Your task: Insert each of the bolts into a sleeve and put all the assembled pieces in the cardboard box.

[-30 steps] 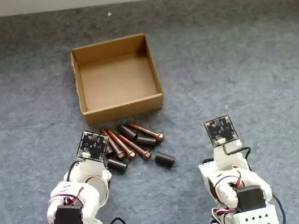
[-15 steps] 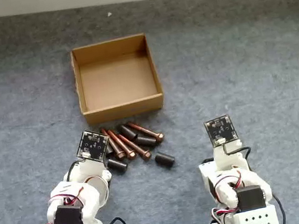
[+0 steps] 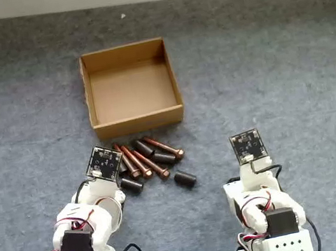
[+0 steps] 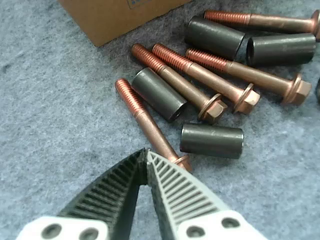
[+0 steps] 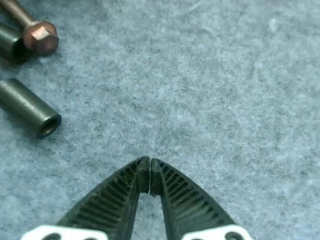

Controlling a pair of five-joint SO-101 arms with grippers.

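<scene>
Jaws clenched on both arms, ribbed tips pressed together with nothing between them. Left gripper (image 4: 146, 160) low over the grey carpet (image 3: 284, 48), tips just beside the head end of the nearest bolt (image 4: 148, 124) but not gripping it. Right gripper (image 5: 150, 167) also over the carpet, apart from the heap, with one lone sleeve (image 5: 27, 107) lying between it and the rest of the parts.

Copper-coloured bolts (image 3: 140, 159) and dark sleeves (image 4: 212, 141) loose in a small heap on the carpet, just in front of the cardboard box (image 3: 138, 122), between the box and the left arm. Five bolts countable in the left wrist view. Sleeves scattered among them, some touching bolts, none slid onto one (open bores dark and hollow where seen end-on).

Judged progress: nothing done yet. No bolt inside a sleeve, no assembled piece in the box. Left to do: every pairing of bolt and sleeve, then every transfer into the box. Likely first step, as a guess from the pose: opening the left jaws and taking the nearest bolt.
</scene>
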